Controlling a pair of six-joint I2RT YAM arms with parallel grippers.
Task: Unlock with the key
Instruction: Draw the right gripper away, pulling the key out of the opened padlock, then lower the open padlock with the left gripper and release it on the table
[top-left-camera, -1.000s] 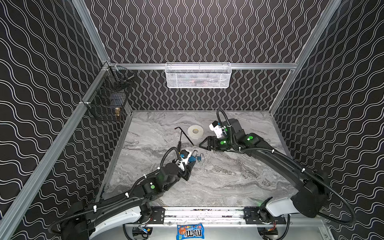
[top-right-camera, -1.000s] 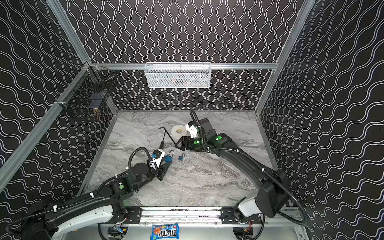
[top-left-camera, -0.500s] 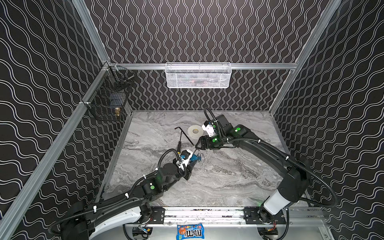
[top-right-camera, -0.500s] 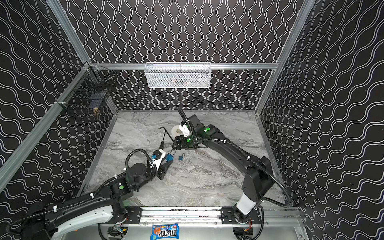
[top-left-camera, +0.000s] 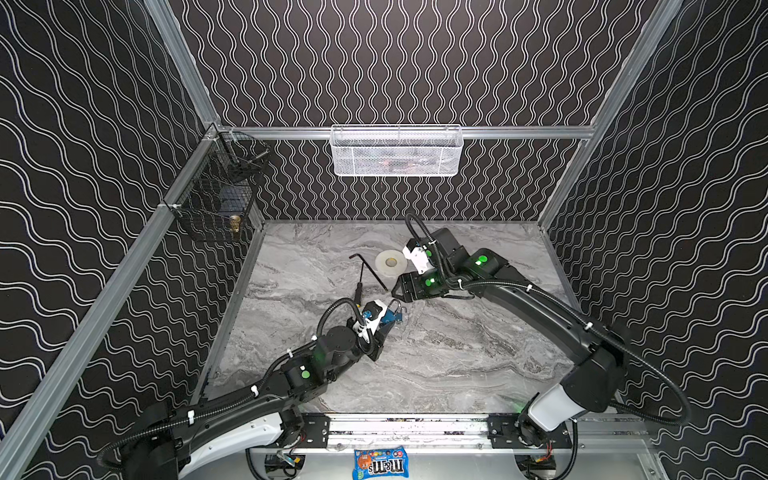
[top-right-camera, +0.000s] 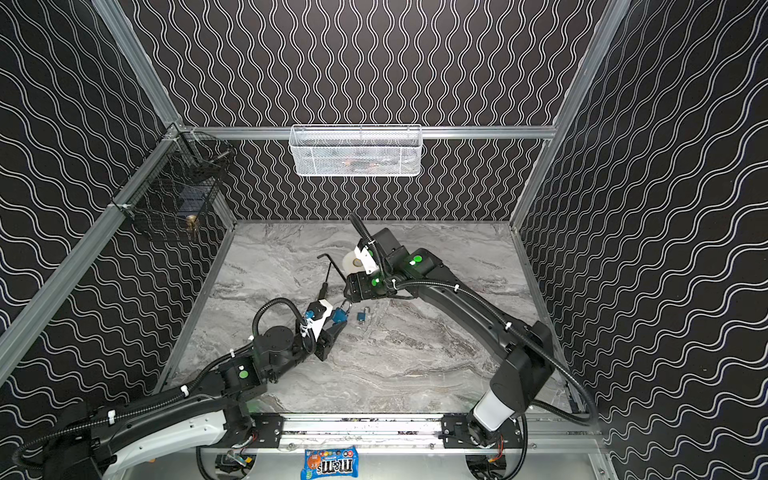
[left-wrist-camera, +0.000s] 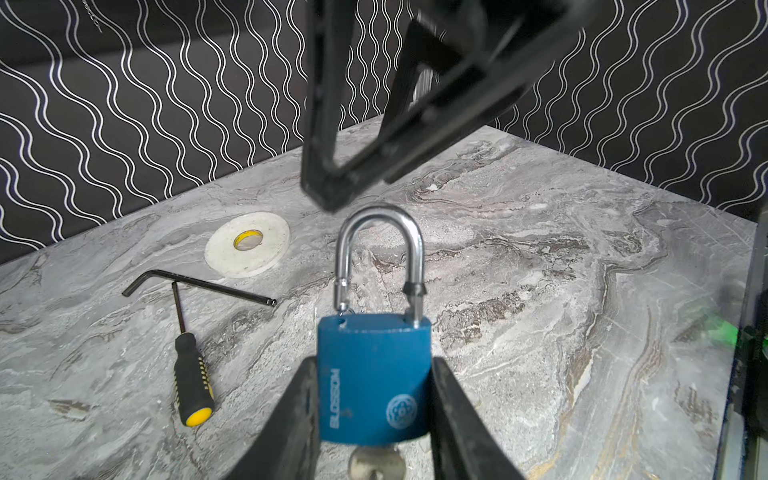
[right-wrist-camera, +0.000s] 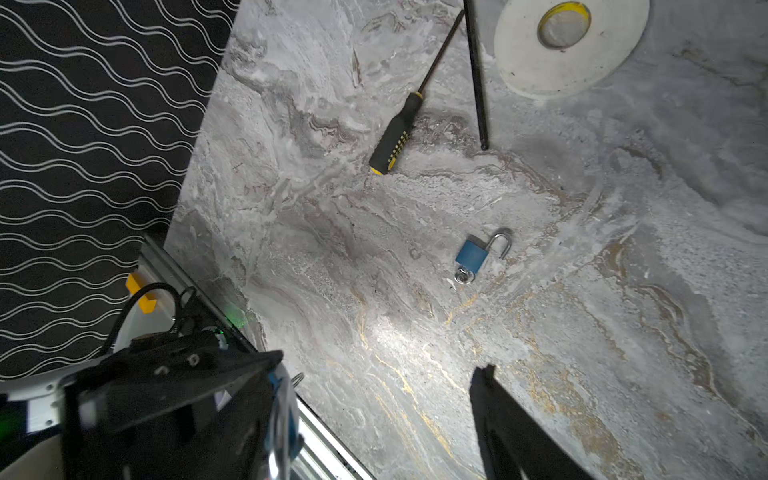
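My left gripper (left-wrist-camera: 374, 362) is shut on the body of a blue padlock (left-wrist-camera: 374, 386), held a little above the table with its steel shackle (left-wrist-camera: 380, 249) pointing away. A silver key (left-wrist-camera: 376, 463) sticks out of the padlock's bottom. In both top views the same padlock (top-left-camera: 388, 316) (top-right-camera: 339, 316) sits at the tip of the left gripper (top-left-camera: 384, 323) (top-right-camera: 336, 323). My right gripper (top-left-camera: 397, 293) (top-right-camera: 348, 296) hangs open just above the shackle, holding nothing. Both of its fingers (right-wrist-camera: 511, 428) show in the right wrist view.
A second small blue padlock (top-right-camera: 362, 316) (right-wrist-camera: 471, 255) with a key in it lies on the marble beside the held one. A tape roll (top-left-camera: 390, 262), hex key (top-left-camera: 370, 270) and screwdriver (top-left-camera: 359, 286) lie behind. A white basket (top-left-camera: 397, 151) and black wire basket (top-left-camera: 216, 199) hang on the walls.
The right gripper has shifted slightly left, closer over the padlock's shackle, and its arm has changed pose. The left gripper and padlock have stayed put.
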